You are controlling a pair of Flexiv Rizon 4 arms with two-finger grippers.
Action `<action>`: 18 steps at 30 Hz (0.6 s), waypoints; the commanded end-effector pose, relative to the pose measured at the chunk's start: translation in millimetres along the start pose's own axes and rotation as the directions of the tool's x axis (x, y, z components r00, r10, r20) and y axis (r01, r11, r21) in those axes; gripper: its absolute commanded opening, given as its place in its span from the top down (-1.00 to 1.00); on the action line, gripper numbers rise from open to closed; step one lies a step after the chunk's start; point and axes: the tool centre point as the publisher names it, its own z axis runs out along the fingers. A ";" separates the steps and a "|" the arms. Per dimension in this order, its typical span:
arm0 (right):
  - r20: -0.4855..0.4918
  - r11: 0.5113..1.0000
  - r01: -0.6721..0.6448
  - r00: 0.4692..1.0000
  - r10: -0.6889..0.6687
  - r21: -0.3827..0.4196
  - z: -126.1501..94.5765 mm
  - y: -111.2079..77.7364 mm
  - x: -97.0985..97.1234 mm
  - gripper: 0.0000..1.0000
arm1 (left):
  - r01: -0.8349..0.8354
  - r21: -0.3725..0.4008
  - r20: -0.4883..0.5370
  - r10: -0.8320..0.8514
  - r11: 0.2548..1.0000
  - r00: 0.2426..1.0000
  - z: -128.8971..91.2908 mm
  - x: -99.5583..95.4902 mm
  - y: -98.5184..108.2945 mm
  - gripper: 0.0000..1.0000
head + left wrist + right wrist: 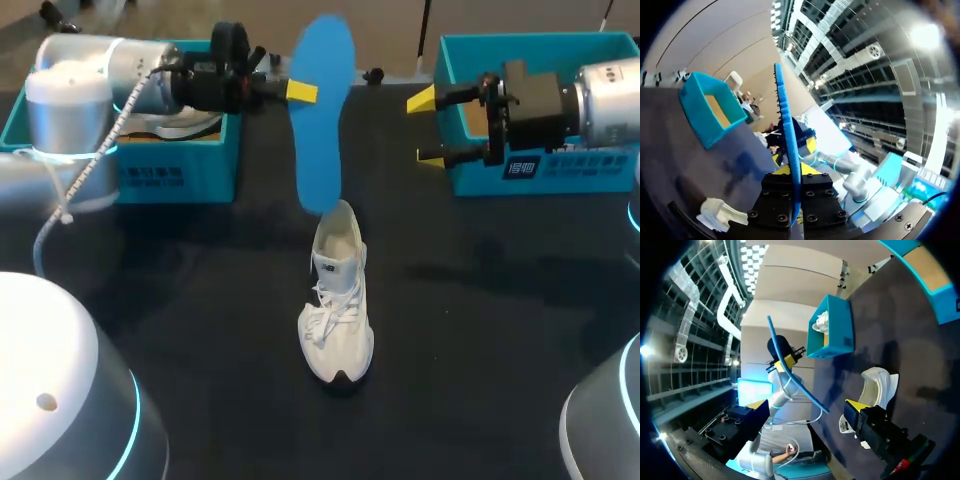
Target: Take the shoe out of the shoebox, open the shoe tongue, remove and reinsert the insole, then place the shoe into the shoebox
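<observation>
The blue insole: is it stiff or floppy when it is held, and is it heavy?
Probably flexible: the blue insole bows in a curve in the right wrist view while the left gripper pinches it. Likely light, since it looks thin edge-on and that one pinch holds it up over the shoe. It may buckle when pushed into the shoe.

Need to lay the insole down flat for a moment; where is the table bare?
Bare table lies left of the shoe, in front of the left box, and right of the shoe, in front of the right box. Crowded between the boxes: the insole hangs there from the left gripper, with the open right gripper close.
</observation>
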 end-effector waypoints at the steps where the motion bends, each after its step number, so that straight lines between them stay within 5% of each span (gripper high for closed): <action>1: 0.001 1.000 -0.001 1.000 0.001 0.000 1.7 0.6 0.3 -1.00 | -0.359 -0.006 0.059 0.358 0.933 0.932 -2.1 9.2 -1.8 1.00; 5: 0.001 1.000 -0.001 1.000 0.001 0.000 1.7 0.6 0.3 -1.00 | -0.509 -0.020 0.112 0.508 0.860 0.854 -0.4 6.8 -1.1 1.00; 11: 0.001 1.000 -0.001 1.000 0.001 0.000 1.7 0.6 0.3 -1.00 | -0.770 -0.100 0.250 0.765 0.630 0.593 6.4 2.9 -1.4 1.00; 13: 0.001 1.000 -0.001 1.000 0.001 0.000 1.7 0.6 0.3 -1.00 | -0.866 -0.185 0.273 0.871 0.464 0.408 8.6 1.6 0.3 1.00; 18: 0.001 1.000 -0.001 1.000 0.001 0.000 1.7 0.6 0.3 -1.00 | -0.952 -0.242 0.242 0.962 0.187 0.127 12.8 6.8 -1.6 1.00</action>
